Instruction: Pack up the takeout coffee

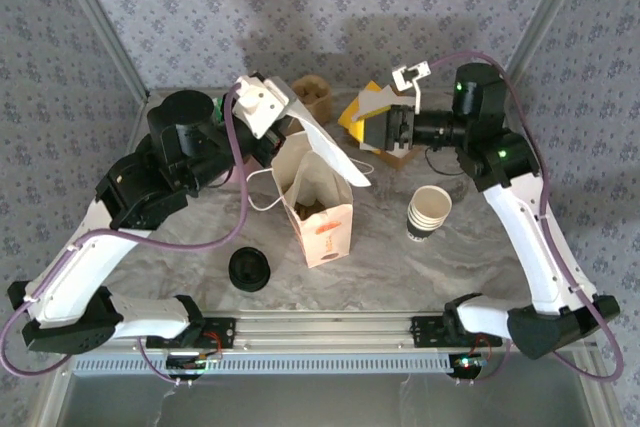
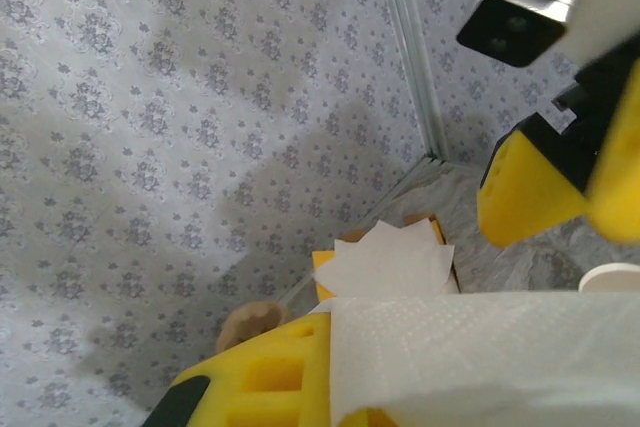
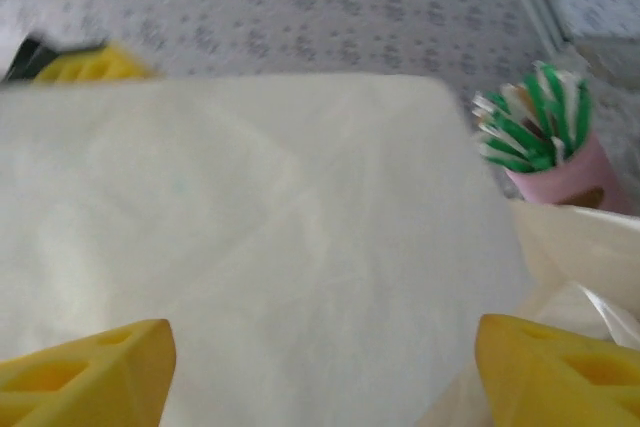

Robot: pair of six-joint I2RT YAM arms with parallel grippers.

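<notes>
My left gripper (image 1: 293, 112) is raised over the open white paper bag (image 1: 322, 217) and is shut on a white napkin (image 1: 333, 154). In the left wrist view the napkin (image 2: 480, 347) runs out from between the yellow fingers (image 2: 265, 372). My right gripper (image 1: 372, 127) hangs just right of the napkin, open, with nothing gripped. Its view shows the pale sheet (image 3: 260, 227) spread ahead of the wide-apart yellow fingertips (image 3: 85, 372). The takeout coffee is hidden; I cannot identify a dark shape inside the bag's mouth.
A stack of lidless paper cups (image 1: 429, 212) stands right of the bag. Black lids (image 1: 249, 269) sit at the front left. A yellow and brown napkin box (image 2: 385, 257) stands behind the bag, and a pink cup of green-and-white sticks (image 3: 550, 147) is nearby.
</notes>
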